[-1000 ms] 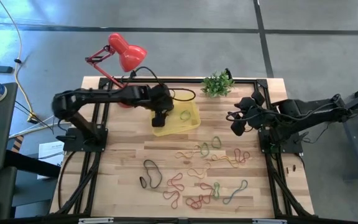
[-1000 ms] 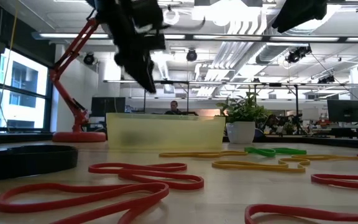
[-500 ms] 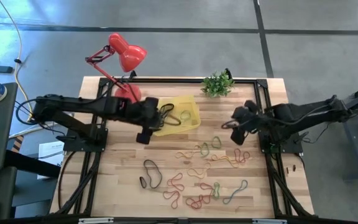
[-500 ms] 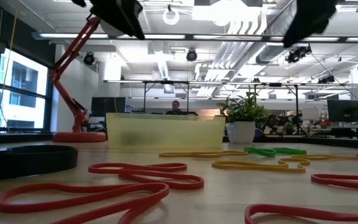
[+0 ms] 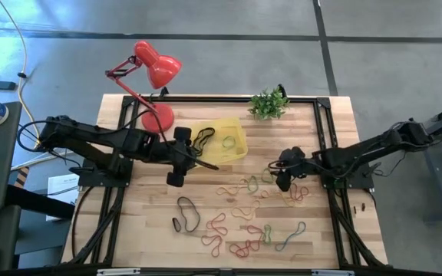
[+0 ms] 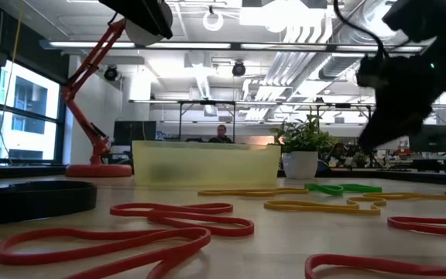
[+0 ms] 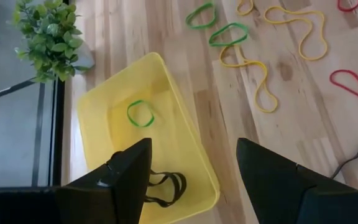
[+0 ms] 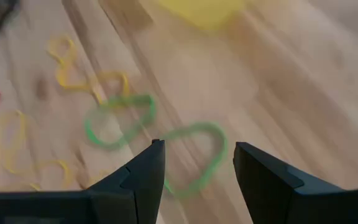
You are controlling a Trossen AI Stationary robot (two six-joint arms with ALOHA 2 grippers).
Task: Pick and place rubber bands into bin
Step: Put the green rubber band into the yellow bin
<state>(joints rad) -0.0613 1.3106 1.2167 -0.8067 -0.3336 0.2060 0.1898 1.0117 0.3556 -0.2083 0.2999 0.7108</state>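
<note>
**Inspector A:** Where do the task items lie?

**Inspector B:** The bin [image 5: 219, 144] sits at the far middle of the tabletop [image 5: 152, 207], beside the red lamp [image 5: 156, 65]. It holds a black band [image 7: 163, 188] and a small green band [image 7: 140, 114]. The remaining rubber bands [image 5: 236, 222] lie loose across the near half, apart from the bin.

**Inspector A:** Handling?

**Inspector B:** In my judgement they are thin, floppy and very light, lying flat on the wood. A pinch across a single strand, where a loop stands clear of its neighbours, looks best. Overlapping loops may snag and lift together.

**Inspector A:** Arm poses?

**Inspector B:** The left arm reaches in high, its left tool [image 5: 176, 170] just beside the bin's near-left corner, fingers spread wide with nothing between them. The right arm stretches inward, its right tool [image 5: 282, 176] low over the pair of green bands [image 8: 148, 134] near the tabletop's middle. Its fingers stand parted and empty, straddling one green loop.
</note>
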